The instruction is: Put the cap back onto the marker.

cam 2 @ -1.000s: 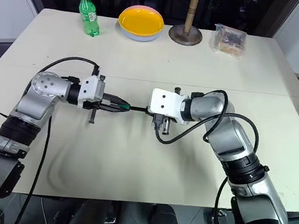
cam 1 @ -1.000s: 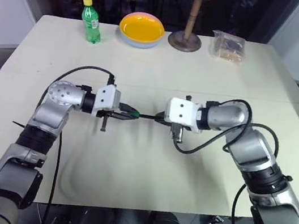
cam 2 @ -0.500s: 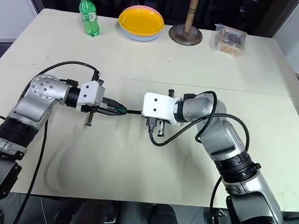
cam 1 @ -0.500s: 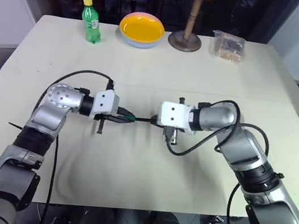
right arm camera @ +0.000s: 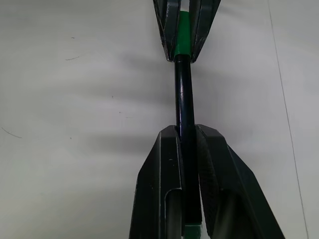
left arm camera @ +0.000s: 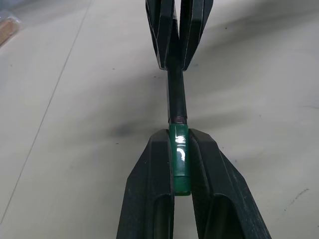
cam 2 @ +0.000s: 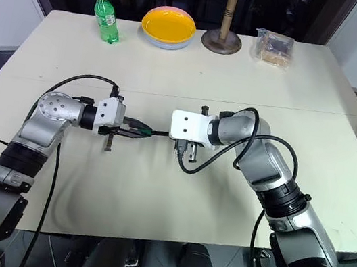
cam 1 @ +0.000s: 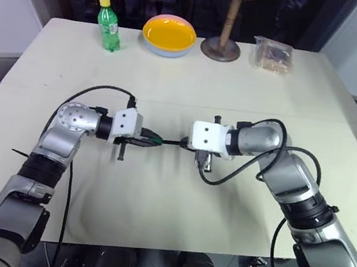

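Left gripper (left arm camera: pixel 180 149) clamps green cap (left arm camera: pixel 179 157) between narrow fingers. Right gripper (right arm camera: pixel 188 144) pinches dark marker (right arm camera: pixel 183 94) by its rear. Both held above table (cam 1: pixel 193 88) centre, grippers facing each other. Marker's front end meets cap's mouth, in line.

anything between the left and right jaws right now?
Only the marker: its dark barrel bridges the gap from the right gripper to the green cap clamped in the left gripper. Below it is bare table, seen in both wrist views.
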`<state>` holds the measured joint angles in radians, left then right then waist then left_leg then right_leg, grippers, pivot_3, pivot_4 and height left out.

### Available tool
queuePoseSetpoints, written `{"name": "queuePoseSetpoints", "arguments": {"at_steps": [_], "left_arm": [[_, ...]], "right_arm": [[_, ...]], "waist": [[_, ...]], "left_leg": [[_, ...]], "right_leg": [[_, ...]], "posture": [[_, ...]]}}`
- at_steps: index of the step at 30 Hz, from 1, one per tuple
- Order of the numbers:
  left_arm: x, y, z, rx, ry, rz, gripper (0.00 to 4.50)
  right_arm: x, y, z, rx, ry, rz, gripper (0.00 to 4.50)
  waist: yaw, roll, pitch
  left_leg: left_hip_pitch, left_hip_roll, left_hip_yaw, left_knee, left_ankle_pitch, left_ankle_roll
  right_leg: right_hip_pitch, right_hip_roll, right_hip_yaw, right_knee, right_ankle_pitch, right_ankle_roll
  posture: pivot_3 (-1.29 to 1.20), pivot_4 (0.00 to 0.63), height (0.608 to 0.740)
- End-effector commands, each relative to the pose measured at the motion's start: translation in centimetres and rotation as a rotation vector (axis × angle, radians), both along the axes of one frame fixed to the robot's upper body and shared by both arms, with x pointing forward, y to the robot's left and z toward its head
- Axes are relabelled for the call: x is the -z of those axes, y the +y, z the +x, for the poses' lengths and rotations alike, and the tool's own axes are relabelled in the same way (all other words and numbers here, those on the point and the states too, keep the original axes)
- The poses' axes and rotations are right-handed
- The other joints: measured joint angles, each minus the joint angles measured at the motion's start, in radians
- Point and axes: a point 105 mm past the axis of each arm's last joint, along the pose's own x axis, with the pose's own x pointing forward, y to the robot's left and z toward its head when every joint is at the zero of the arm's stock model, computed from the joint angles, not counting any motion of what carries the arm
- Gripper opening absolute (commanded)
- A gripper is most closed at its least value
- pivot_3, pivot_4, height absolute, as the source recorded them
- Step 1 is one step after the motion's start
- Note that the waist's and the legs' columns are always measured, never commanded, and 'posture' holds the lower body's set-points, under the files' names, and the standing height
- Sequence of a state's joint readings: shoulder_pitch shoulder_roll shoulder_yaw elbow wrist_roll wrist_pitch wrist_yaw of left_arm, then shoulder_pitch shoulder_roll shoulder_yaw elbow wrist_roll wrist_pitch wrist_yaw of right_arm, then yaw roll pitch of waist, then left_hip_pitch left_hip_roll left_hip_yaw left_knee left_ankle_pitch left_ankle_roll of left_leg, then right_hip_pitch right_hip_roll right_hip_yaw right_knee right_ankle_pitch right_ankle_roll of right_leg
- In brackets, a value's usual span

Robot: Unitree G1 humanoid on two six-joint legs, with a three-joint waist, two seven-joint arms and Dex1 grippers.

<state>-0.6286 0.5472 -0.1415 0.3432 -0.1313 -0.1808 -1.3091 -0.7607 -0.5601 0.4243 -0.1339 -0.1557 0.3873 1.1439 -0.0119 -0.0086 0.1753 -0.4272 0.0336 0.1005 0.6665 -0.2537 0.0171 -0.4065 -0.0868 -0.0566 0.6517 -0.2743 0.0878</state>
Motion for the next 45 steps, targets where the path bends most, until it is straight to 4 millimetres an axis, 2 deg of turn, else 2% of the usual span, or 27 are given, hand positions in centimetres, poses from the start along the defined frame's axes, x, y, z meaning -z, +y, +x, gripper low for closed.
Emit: {"name": "queuePoseSetpoints", "arguments": {"at_steps": [1, 15, 33, 45], "left_arm": [[-2.1, -1.3, -0.2, 0.031, -0.061, -0.088, 0.0], [-2.7, -2.1, -0.7, 0.069, -0.052, -0.126, 0.0], [-3.7, -4.1, -0.7, 0.135, -0.078, -0.121, 0.0], [-3.9, -4.2, -0.7, 0.135, -0.08, -0.123, 0.0]], "right_arm": [[-1.3, 2.7, -2.1, -0.144, -0.024, 0.05, 0.04], [-1.3, 2.8, -2.3, -0.151, -0.012, 0.058, 0.04], [-1.1, 3.4, -2.5, -0.17, 0.001, 0.061, 0.04], [-1.1, 3.2, -2.4, -0.167, -0.002, 0.059, 0.04]], "waist": [[0.0, 0.0, 0.0], [0.0, 0.0, 0.0], [0.0, 0.0, 0.0], [0.0, 0.0, 0.0]], "left_leg": [[0.0, 0.0, 0.0, 0.0, 0.0, 0.0], [0.0, 0.0, 0.0, 0.0, 0.0, 0.0], [0.0, 0.0, 0.0, 0.0, 0.0, 0.0], [0.0, 0.0, 0.0, 0.0, 0.0, 0.0]], "right_leg": [[0.0, 0.0, 0.0, 0.0, 0.0, 0.0], [0.0, 0.0, 0.0, 0.0, 0.0, 0.0], [0.0, 0.0, 0.0, 0.0, 0.0, 0.0], [0.0, 0.0, 0.0, 0.0, 0.0, 0.0]], "posture": [[0.0, 0.15, 0.74], [0.0, 0.15, 0.74], [0.0, 0.15, 0.74], [0.0, 0.15, 0.74]]}}
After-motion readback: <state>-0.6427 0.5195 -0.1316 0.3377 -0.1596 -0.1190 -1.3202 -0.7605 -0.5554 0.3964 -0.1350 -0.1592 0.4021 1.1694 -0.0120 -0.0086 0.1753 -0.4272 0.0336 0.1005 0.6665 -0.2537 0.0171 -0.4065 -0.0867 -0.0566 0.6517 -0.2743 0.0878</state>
